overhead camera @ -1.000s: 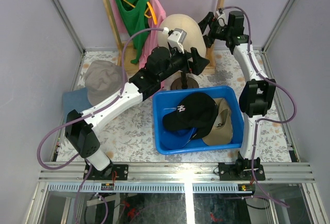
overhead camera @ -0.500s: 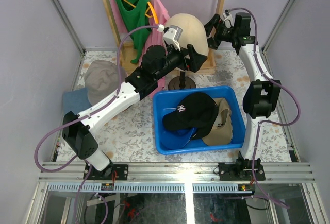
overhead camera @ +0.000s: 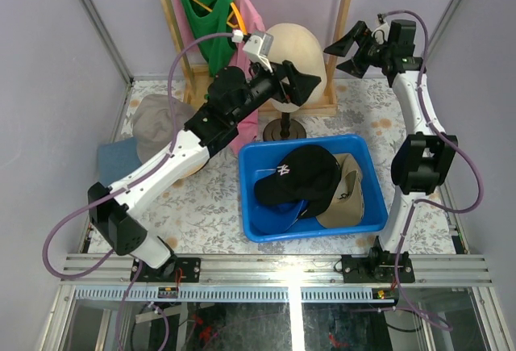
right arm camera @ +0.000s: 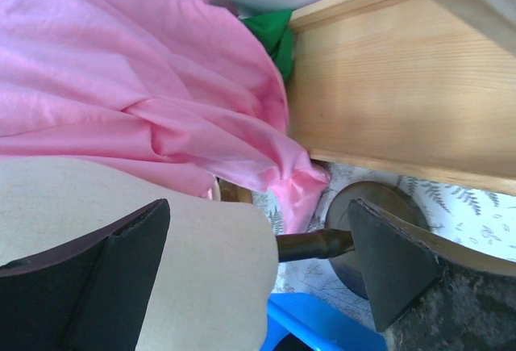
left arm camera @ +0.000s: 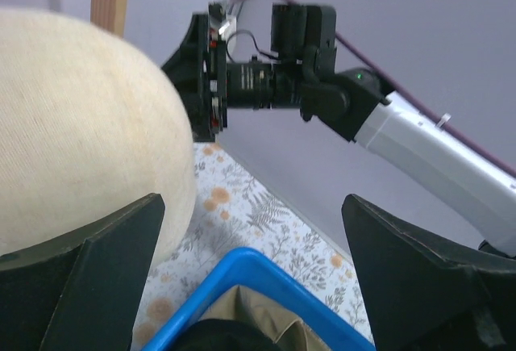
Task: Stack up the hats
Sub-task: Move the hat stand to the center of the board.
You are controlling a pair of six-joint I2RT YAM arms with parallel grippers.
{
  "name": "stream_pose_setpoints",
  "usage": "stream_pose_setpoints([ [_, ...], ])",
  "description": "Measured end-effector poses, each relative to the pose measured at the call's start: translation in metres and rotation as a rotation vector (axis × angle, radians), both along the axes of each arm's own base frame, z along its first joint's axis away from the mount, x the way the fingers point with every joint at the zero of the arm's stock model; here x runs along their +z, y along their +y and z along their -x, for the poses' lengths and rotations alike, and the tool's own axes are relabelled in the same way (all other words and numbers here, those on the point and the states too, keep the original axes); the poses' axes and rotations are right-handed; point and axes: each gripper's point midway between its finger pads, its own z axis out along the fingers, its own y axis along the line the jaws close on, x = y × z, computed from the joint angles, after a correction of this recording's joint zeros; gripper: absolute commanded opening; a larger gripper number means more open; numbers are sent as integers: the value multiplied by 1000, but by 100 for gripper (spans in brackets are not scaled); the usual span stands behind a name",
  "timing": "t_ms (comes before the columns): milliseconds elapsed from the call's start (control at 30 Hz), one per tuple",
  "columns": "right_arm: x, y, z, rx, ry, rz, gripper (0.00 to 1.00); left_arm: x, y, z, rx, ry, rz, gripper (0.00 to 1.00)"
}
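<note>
Floral table (overhead camera: pixel 210 206): left end effector (overhead camera: pixel 309 86) and right end effector (overhead camera: pixel 343 58) open, empty beside mannequin head (overhead camera: pixel 294 44); probably next, grasp black cap (overhead camera: pixel 302 175).

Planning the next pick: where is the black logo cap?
The black cap lies in the blue bin, centre-right in the top view, overlapping the khaki cap.

cap (overhead camera: pixel 298 175) overlapping another hat (overhead camera: pixel 348 198) in the bin (overhead camera: pixel 246 190), mannequin head (overhead camera: pixel 294 40) behind it, a third hat (overhead camera: pixel 149 121) well left
</note>
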Motion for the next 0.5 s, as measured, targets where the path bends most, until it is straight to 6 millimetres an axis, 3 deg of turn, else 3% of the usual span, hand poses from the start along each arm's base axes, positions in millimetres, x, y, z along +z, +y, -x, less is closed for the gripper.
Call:
stream_pose_setpoints([
  [167, -3, -22, 2, -66, 0, 42, 100, 33, 9, 9, 0, -56, 56, 92],
  [333, -3, -40, 13, -138, -11, 111, 100, 54, 22, 18, 24, -80, 96, 92],
  [500, 11, -54, 51, -220, -66, 194, 100, 54, 51, 35, 85, -64, 138, 92],
])
